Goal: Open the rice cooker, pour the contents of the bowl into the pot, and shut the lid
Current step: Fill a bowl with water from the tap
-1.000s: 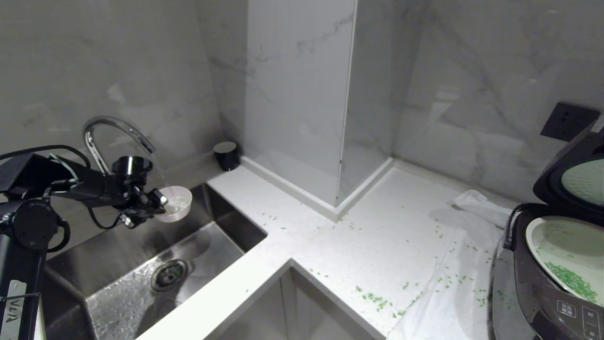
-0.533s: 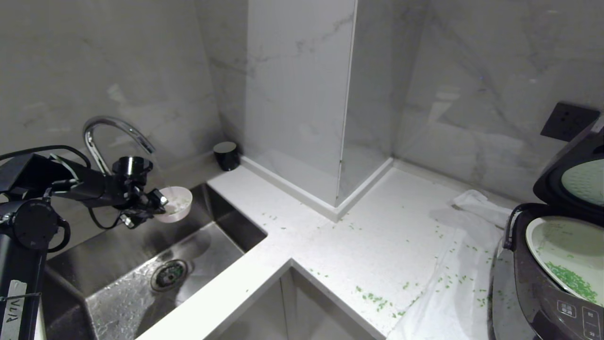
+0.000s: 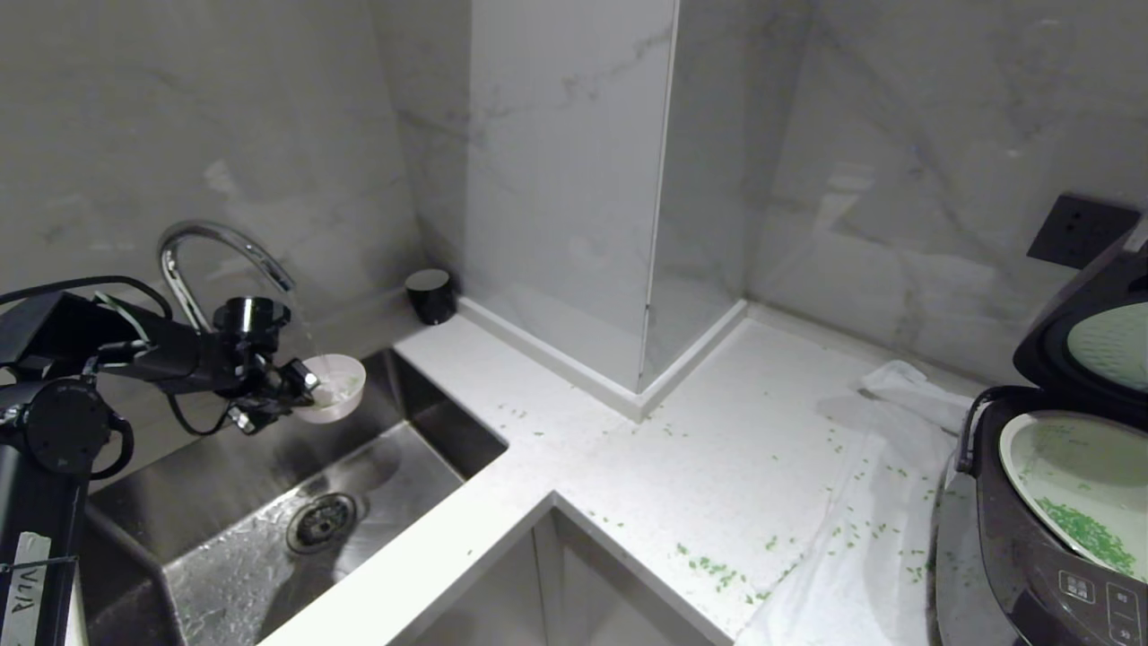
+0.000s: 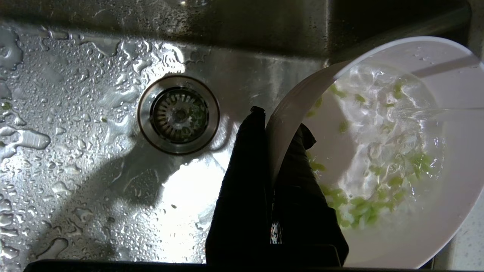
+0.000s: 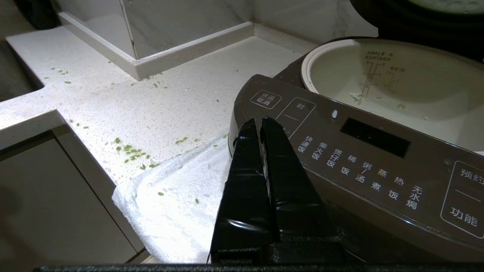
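Landmark for all places: the sink (image 3: 269, 502).

Left gripper (image 3: 300, 381): held over the sink's back part, under the spout of the faucet (image 3: 215, 247). Jaws nipped tight on the rim of the bowl (image 3: 334, 386), one finger inside the wall, one outside, as the left wrist view shows. The bowl hangs above the basin, clear of its floor.

Bowl interior, left wrist view (image 4: 401, 158): a thin stream of water (image 4: 435, 112) falls into it; water churns inside. The contents (image 4: 363, 206), green chopped bits, float and collect along the lower side of the pool. The drain (image 4: 178, 114) lies below, beside the bowl; the basin floor around it is beaded with droplets.

Rice cooker (image 3: 1031, 538): on the countertop (image 3: 628, 449), well apart from the sink, at the far right end. Lid (image 3: 1090, 332) stands raised, dimpled inner plate facing forward. Pot (image 3: 1076, 475) seated in the cooker; a patch of green bits lies against its near wall. More green bits are scattered over the countertop and on the white cloth (image 3: 861, 556) under the cooker.

Right gripper (image 5: 258, 121): seen in the right wrist view only, parked at the cooker's front panel (image 5: 359, 151), well apart from the sink. Fingers pressed together, nothing between them.

Small black cylinder (image 3: 430, 294): on the countertop just beyond the sink's far corner, against the wall.
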Motion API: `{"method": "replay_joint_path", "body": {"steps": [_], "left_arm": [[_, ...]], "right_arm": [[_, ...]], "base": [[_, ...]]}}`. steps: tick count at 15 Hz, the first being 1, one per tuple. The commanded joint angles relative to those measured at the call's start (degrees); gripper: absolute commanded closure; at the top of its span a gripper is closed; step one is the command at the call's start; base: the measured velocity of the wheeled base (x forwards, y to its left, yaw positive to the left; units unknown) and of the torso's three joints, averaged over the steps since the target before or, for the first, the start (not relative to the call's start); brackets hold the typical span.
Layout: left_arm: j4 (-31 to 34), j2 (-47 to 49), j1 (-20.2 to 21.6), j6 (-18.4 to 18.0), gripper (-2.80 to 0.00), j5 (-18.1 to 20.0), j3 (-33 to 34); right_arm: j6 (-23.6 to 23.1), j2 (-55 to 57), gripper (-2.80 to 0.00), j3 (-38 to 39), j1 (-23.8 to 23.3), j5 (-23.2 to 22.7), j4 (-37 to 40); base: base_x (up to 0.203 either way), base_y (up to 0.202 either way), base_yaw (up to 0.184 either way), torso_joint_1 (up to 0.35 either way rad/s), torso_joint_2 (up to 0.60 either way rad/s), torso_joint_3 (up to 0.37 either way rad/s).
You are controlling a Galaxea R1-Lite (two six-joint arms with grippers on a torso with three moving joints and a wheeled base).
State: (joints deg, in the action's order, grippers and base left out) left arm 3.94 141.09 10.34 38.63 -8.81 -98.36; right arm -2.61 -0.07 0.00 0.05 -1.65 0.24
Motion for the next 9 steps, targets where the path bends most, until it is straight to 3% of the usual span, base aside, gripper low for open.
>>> {"method": "replay_joint_path", "body": {"steps": [1,9], "left_arm": [[0.11,-0.44,0.03,0.26,0.00,0.18,1.33],[0.11,-1.52,0.03,0.13,0.00,0.46,3.35]], "right_arm": [[-0.03,0.07,0.00,0.00,0.04,-0.02,0.02],[-0.03,0.07,0.00,0.00,0.04,-0.02,0.02]], "base": [[0.000,0.000,0.000,0.000,0.00,0.000],[0.000,0.000,0.000,0.000,0.00,0.000]]}}
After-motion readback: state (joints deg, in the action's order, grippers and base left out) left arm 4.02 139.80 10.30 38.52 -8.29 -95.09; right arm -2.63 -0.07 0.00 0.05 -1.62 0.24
